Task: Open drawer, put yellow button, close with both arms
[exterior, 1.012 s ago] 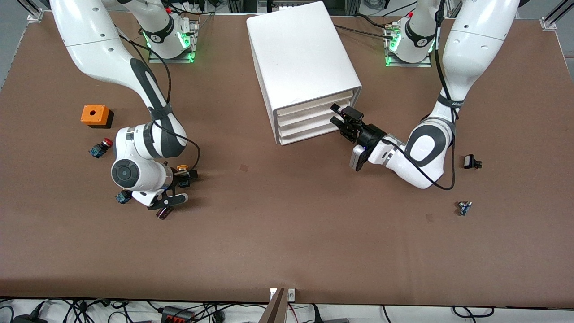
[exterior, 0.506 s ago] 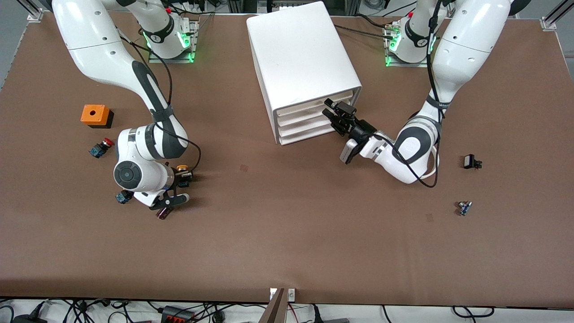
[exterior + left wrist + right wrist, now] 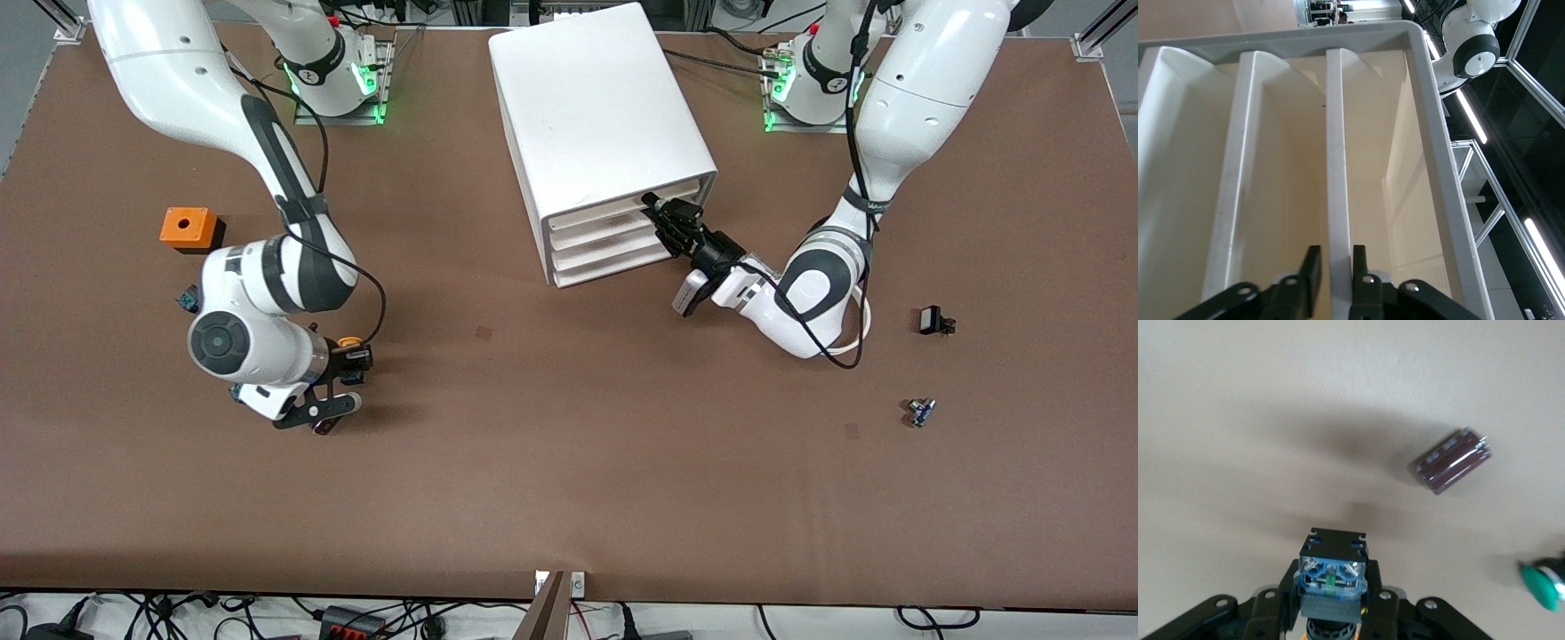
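Your left end effector [image 3: 665, 220] is at the cabinet [image 3: 596, 116] front, its fingers [image 3: 1313, 270] closing around the front lip of the top drawer [image 3: 1337, 167], which sits shut in the cabinet. Your right end effector [image 3: 348, 356] is over the table [image 3: 569, 462] toward the right arm's end, clamped on the yellow button [image 3: 348, 342], lifted clear. Below it lie a maroon cylinder [image 3: 1451, 460] and a green-capped button [image 3: 1540, 585].
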Robot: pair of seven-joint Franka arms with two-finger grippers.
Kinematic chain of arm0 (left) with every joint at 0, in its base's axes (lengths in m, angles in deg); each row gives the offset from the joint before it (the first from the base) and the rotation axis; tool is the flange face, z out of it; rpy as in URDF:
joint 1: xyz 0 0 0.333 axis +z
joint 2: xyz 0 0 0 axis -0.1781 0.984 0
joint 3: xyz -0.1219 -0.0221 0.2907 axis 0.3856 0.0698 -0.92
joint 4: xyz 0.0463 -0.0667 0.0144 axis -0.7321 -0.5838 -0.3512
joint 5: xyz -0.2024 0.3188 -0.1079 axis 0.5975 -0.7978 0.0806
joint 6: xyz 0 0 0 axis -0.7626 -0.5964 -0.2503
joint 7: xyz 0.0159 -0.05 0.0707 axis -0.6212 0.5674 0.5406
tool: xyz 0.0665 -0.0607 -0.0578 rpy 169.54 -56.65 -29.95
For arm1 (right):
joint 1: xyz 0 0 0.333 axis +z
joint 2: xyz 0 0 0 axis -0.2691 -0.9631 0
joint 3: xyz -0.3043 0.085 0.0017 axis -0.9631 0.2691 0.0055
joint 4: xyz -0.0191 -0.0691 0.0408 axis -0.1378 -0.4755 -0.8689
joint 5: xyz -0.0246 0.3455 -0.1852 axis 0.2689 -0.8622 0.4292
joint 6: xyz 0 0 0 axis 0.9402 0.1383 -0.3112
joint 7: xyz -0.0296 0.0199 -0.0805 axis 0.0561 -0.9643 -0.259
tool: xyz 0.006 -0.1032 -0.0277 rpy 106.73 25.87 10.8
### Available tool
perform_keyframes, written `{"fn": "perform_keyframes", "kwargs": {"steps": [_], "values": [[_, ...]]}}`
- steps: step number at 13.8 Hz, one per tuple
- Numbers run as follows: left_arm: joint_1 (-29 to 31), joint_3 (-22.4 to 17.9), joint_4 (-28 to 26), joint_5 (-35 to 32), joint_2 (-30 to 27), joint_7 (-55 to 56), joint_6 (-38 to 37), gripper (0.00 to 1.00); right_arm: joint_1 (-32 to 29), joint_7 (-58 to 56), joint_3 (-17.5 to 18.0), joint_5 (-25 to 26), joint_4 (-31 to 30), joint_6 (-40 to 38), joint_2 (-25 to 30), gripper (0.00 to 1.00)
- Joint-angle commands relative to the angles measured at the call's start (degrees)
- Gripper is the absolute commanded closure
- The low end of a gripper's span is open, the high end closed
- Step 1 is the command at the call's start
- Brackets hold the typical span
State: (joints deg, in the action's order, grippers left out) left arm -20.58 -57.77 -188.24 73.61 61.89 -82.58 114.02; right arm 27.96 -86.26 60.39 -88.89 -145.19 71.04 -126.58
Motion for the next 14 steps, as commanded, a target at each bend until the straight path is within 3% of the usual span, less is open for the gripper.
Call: {"fn": "perform_keyframes", "kwargs": {"steps": [1,7,14], "values": [[0.7,0.2,-1.5,1.1,-0.9,-1.0,-0.5,0.98,1.5,-0.8,0.1,-0.9,10.1,-9.6,0.0,1.00],[1.1,-1.8,2.6,0.5,1.2,1.8,0.1,0.99,6.0,-0.5,0.1,-0.9,17.7,-10.7,0.2,1.00],[1.3,-4.2,14.3,0.3,7.5,9.2,2.7,0.99,10.1,1.9,0.0,-0.9,22.0,-10.5,0.2,1.00]]}}
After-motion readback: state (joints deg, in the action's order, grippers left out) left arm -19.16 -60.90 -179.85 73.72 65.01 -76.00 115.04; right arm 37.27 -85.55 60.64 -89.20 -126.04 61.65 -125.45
